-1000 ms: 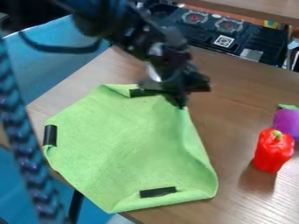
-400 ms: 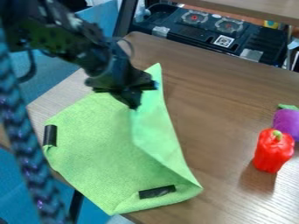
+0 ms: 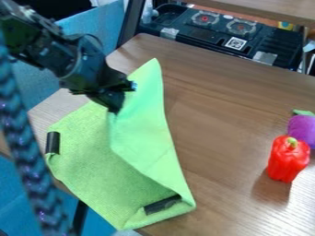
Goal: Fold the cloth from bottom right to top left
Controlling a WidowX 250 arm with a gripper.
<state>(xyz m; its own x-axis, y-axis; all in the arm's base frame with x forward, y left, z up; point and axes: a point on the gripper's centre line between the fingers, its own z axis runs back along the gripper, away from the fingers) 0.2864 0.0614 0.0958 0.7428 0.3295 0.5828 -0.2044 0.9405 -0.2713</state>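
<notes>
A black robot gripper (image 3: 115, 108), reaching in from the upper left, holds the edge of a light green cloth (image 3: 144, 138) pinched in its narrow, downward-pointing jaws above a wooden table (image 3: 240, 101). The tips meet the inner edge of a turned-over flap along the cloth's right side, toward the upper part of the fabric. From the jaws, the flap spreads right and down, rising to a peak at the top and running to the lower right corner, while the flat part of the cloth lies below and to the left of the tips. One black strip (image 3: 53, 143) sits at the cloth's left corner, another near its bottom edge, beside the fold. At right, well apart from the cloth, a red toy pepper (image 3: 288, 159) stands just in front of a purple toy vegetable (image 3: 301, 129).
</notes>
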